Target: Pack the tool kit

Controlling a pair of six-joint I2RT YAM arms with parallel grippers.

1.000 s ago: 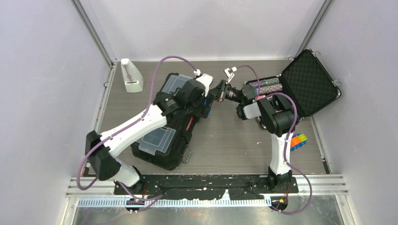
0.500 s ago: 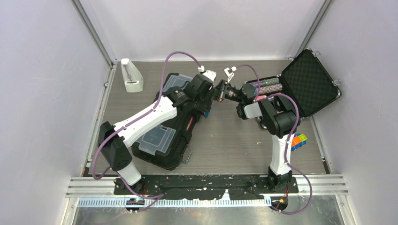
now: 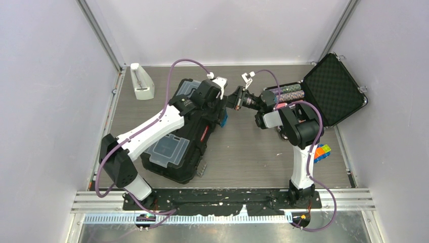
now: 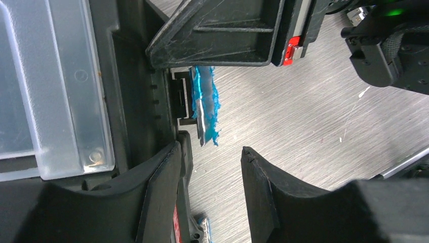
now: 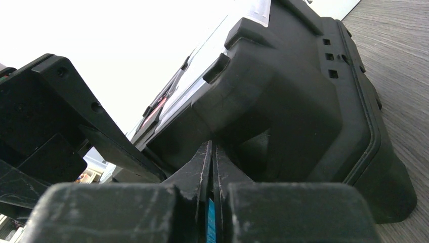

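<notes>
Fastening the blue latch on the black toolbox — closed, on the left half of the tabletop — wants the half-spread, empty left pincer set squarely on the flap and pressed flat, with the right pincer, pressed together, steadying that right edge.

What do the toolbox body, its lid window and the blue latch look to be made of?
Toolbox body: black moulded plastic, matte, with ribs and slots. Lid window: clear greyish plastic, see-through and smooth. Blue latch: probably plastic, glossy with highlights, its edge ragged; hard to be sure.
</notes>
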